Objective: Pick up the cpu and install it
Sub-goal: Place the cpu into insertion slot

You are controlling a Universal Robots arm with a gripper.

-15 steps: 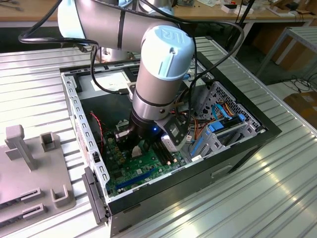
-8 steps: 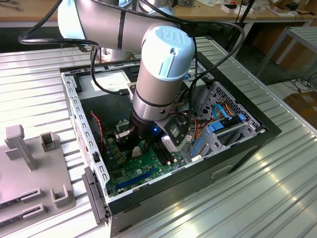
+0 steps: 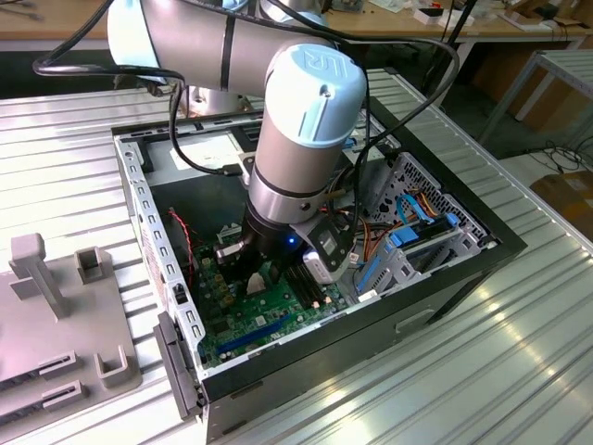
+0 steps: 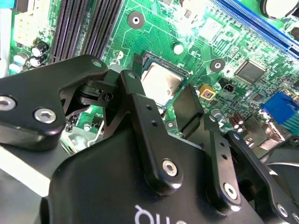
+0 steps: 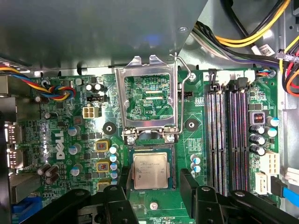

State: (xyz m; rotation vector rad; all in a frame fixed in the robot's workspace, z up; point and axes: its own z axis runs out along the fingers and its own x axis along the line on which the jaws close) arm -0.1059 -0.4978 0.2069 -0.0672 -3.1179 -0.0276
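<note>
Status: the cpu [image 5: 150,171] lies flat in its socket on the motherboard [image 5: 60,135], directly between the fingers [image 5: 189,184] of the gripper [image 5: 155,178]. The jaws stand wide, straddling the chip with a gap visible on at least one side; nothing is held. Placement appears done. The load frame [image 5: 120,100], just beyond the fingertips, stands hinged open and its lever [image 5: 178,102] is raised, so clamping is not yet done.

Count: one cpu, one load frame, one lever, four memory slots [image 5: 227,140].

cpu [image 5: 150,171] in socket [image 5: 149,148], between jaws
</note>
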